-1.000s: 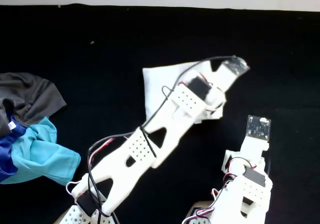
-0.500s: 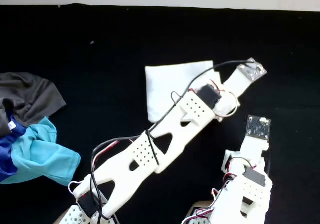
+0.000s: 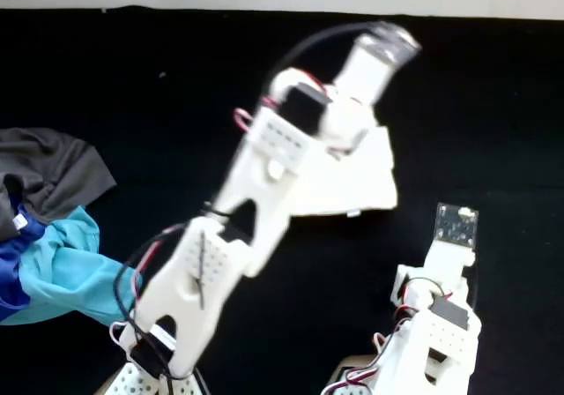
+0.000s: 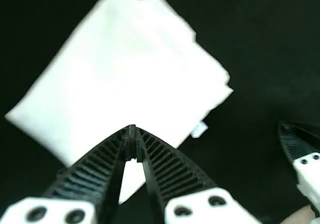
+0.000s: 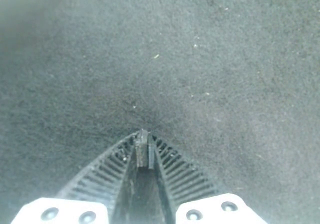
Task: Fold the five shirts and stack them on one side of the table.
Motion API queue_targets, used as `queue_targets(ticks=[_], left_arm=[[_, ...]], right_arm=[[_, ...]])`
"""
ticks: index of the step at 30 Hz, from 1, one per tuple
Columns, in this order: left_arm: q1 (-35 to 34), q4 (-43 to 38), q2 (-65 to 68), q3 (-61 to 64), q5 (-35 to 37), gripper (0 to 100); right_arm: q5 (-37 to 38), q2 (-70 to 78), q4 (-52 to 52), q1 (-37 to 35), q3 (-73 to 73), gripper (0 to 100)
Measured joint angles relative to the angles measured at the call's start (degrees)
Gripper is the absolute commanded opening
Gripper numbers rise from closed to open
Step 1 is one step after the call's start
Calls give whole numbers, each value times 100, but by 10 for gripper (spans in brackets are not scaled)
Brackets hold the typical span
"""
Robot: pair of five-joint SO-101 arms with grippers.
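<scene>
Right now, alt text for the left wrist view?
The left hand, shut, points at a folded white shirt lying on the black table; it does not pinch the cloth.

Left arm [image 3: 264, 192] and right arm [image 3: 436, 324] are basically white plastic shells dotted with holes, black servos, red-black-white cables [image 3: 141, 261], plus ribbed black fingers [image 4: 90, 179].
</scene>
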Motion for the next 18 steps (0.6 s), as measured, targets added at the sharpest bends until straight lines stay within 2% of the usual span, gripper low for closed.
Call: queue_targets(ticks=[4, 10, 14, 18], left_arm=[[-598, 18, -1266, 1442, 0, 11], [-1468, -88, -3473, 4993, 0, 10], [-2101, -862, -4352, 7543, 0, 10], [-2927, -2207, -5310, 10031, -18, 10]], right_arm=[[0, 0, 0, 0, 0, 7], [0, 0, 0, 0, 0, 7], [0, 0, 0, 0, 0, 7], [0, 0, 0, 0, 0, 7]])
